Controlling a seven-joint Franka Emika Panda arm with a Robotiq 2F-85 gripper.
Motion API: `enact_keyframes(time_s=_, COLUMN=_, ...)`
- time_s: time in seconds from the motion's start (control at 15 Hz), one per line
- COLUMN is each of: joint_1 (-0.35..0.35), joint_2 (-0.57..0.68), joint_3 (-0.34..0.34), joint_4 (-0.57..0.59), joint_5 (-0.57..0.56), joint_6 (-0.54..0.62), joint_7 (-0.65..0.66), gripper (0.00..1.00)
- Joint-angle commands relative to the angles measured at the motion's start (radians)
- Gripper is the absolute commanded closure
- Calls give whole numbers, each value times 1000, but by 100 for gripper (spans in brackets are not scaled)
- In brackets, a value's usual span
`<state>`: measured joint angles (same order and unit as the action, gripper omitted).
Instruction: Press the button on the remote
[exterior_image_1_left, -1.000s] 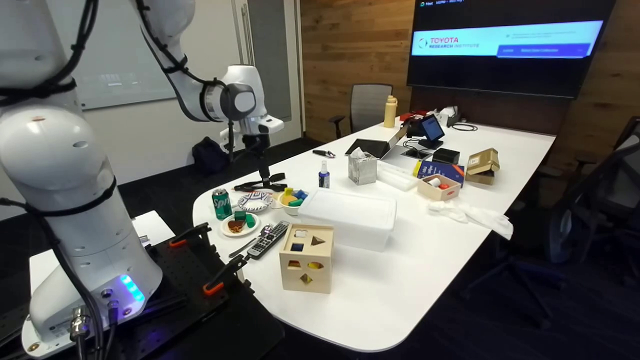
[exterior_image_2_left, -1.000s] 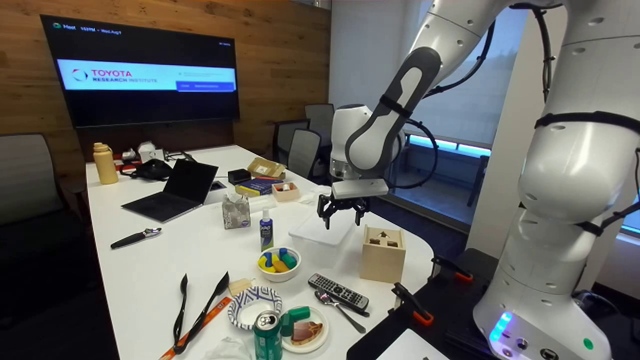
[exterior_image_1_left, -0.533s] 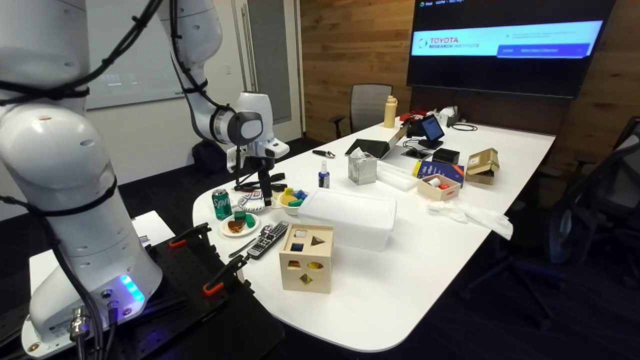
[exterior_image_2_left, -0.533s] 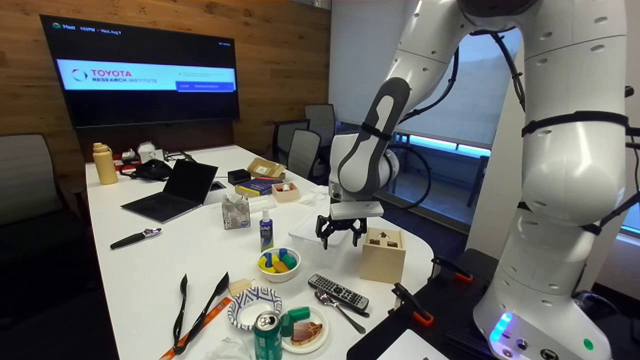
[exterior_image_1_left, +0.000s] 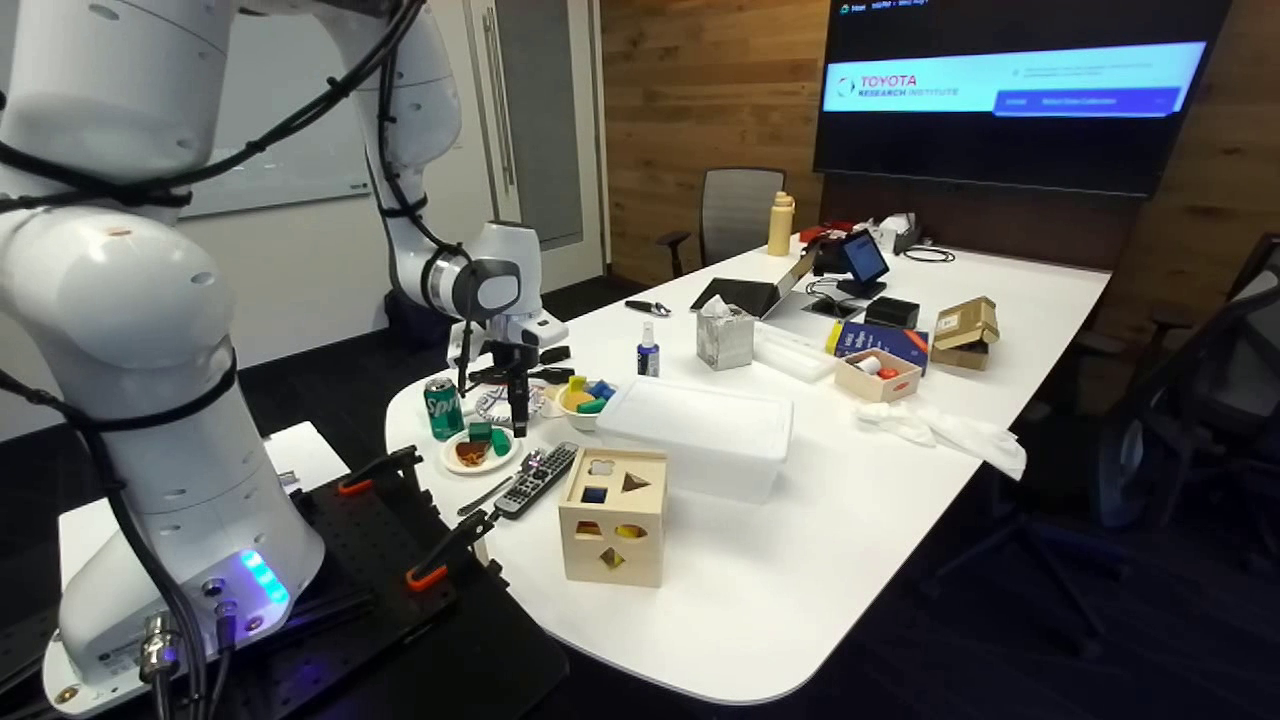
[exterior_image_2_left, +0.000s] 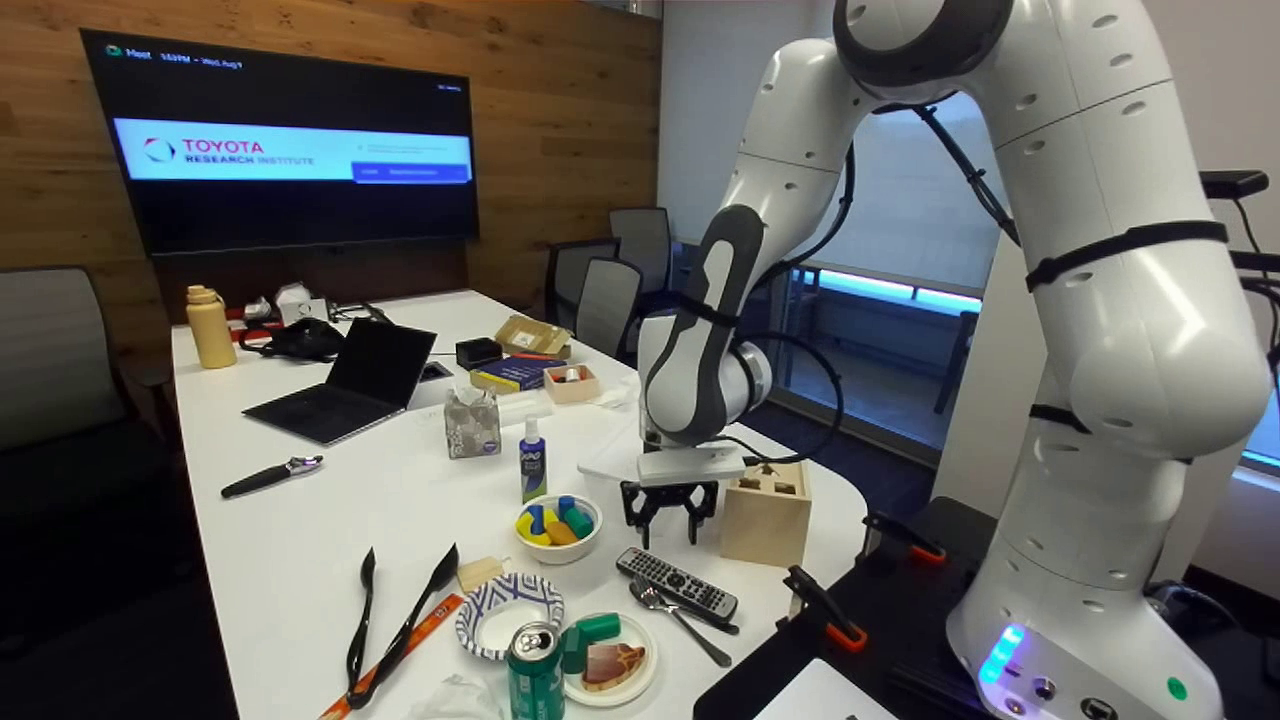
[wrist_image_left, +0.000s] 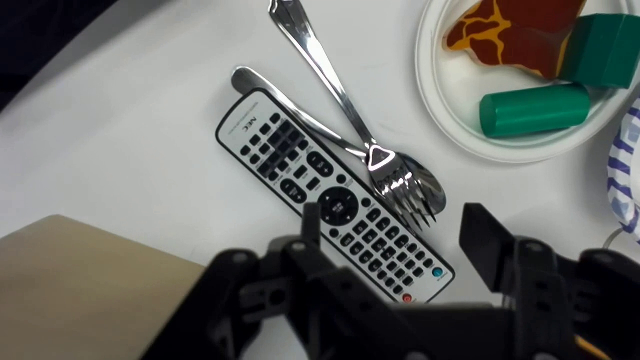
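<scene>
Beside the remote (wrist_image_left: 338, 206), a fork (wrist_image_left: 381, 158) (across a spoon (wrist_image_left: 428, 183))

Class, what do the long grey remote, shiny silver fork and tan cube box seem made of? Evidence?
Long grey remote: probably matte plastic; its casing looks dull.
Shiny silver fork: likely polished metal; mirrorlike highlights.
Tan cube box: probably matte wood; pale tone, grain unclear.
</scene>
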<state>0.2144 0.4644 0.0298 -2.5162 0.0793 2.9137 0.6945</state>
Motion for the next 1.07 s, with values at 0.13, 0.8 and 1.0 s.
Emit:
enact_keyframes(time_s=0.13, joint_1=65, joint_2=125, joint_3=-53, joint_4=65, joint_5=63, joint_6=70, joint_7=0, gripper=72)
enact_keyframes(time_s=0.8, joint_1=55, joint_2=250, joint_3=-57, joint_4=127, joint_5=134, joint_6=124, joint_7=-30, gripper=100)
enact_keyframes(time_s=1.0, joint_1=68, joint_2=256, joint_3=-73, joint_4=133, joint_5=146, joint_6=115, joint_7=-23, gripper=100)
